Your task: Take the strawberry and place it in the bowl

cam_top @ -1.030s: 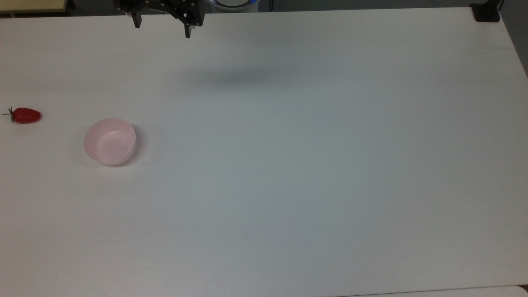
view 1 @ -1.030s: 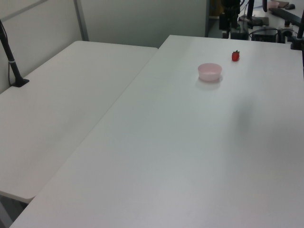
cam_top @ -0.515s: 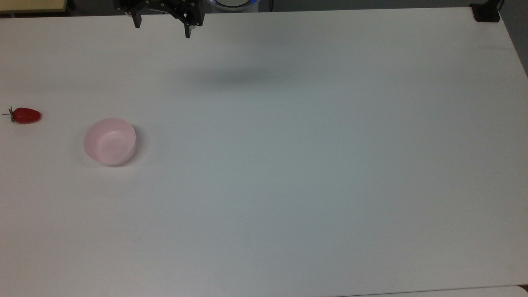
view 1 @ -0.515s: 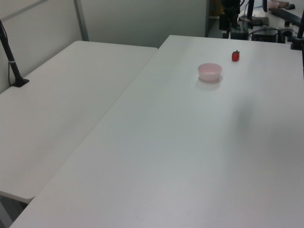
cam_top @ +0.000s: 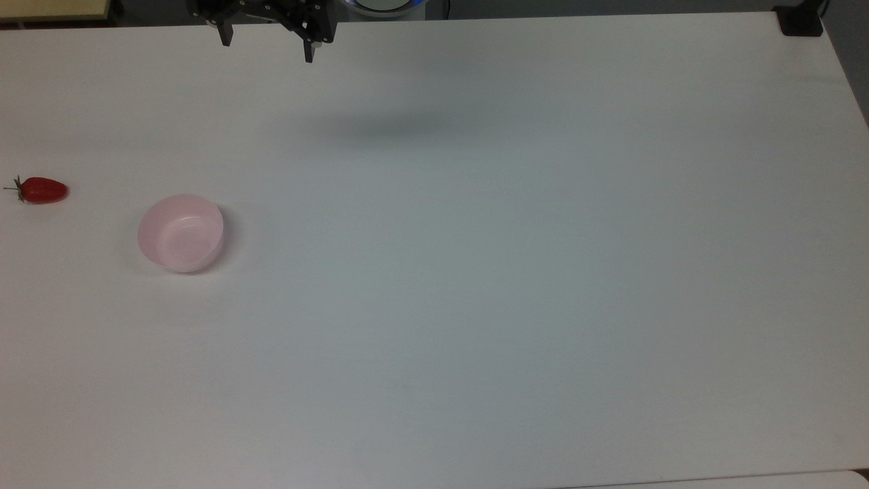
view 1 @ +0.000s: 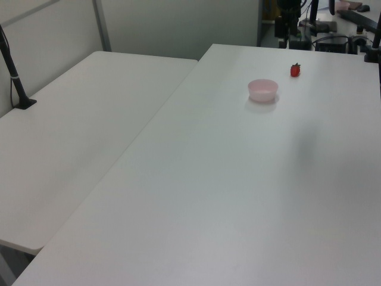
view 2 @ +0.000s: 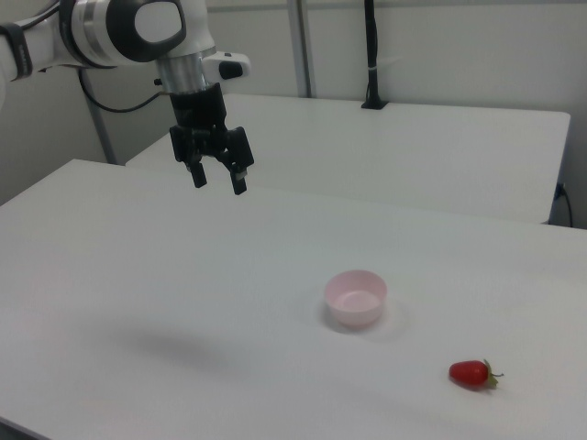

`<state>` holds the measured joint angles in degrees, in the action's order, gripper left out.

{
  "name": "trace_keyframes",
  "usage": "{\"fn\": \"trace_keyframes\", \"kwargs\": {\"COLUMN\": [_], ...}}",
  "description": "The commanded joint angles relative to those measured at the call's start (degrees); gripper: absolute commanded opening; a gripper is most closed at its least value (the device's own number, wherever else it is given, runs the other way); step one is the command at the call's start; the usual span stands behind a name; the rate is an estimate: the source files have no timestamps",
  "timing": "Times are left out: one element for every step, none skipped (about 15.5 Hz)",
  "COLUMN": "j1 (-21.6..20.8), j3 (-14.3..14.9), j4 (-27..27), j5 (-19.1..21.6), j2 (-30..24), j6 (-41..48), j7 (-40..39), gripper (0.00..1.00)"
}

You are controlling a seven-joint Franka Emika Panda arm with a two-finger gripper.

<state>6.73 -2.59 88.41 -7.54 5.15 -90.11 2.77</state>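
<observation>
A wide white table carries everything, with a second white table butted against it in the left view and pale partition walls behind. Over the past second nothing has visibly moved: the pincer hangs in the same spot near the top view's upper edge, high above the surface, its two fingers spread apart and holding nothing. In the right view the pincer hovers well clear of the table, its soft shadow falling further toward the camera. So the approach has not really begun, and the whole task is still ahead.

The strawberry lies on its side at the top view's far left, stem pointing to the left edge of the picture. It seems close to the table's end there, though the picture cuts off too soon to show how close. In the right view the strawberry lies near the front, stem to the right view's right. The bowl stands upright and empty, near the strawberry but apart from it, toward the top view's left.

Room is generous: bare table lies between the pincer and both things. My judgement is that the only caution is the reach out to the strawberry near the table's end, and passing the bowl without nudging it.
</observation>
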Motion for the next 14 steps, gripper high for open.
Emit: {"fn": "trace_keyframes", "kwargs": {"j1": [-0.05, -0.05, -0.05, 0.04, 0.12, 0.3, 0.91, 1.87, 2.67, 3.2, 4.07, 5.21, 6.27, 7.5], "j3": [-0.05, -0.05, -0.05, -0.05, 0.04, 0.13, 0.21, 0.21, 0.21, 0.21, 0.21, 0.3, 0.3, 0.3], "j4": [0.36, 0.45, 0.45, 0.36, 0.27, 0.27, 0.27, 0.18, 0.18, 0.18, 0.18, 0.18, 0.18, 0.18], "j5": [1.12, 1.12, 1.12, 1.12, 1.03, 0.94, 0.94, 1.03, 1.03, 0.94, 1.03, 0.94, 0.94, 0.94], "j2": [-1.37, -1.37, -1.37, -1.2, -1.02, -1.02, -1.11, -1.28, -1.29, -1.29, -1.29, -1.2, -0.94, -0.85], "j6": [1.86, 1.86, 1.78, 1.43, 1.08, 0.99, 0.98, 1.07, 1.33, 1.34, 1.16, 0.99, 0.98, 0.9], "j7": [-0.58, -0.57, -1.01, -1.1, -1.1, -1.19, -1.36, -2.5, -3.81, -4.7, -4.97, -5.14, -6.01, -7.33], "gripper": [1.0, 1.0, 1.0, 1.0, 1.0, 1.0, 1.0, 1.0, 1.0, 1.0, 1.0, 1.0, 1.0, 1.0]}}
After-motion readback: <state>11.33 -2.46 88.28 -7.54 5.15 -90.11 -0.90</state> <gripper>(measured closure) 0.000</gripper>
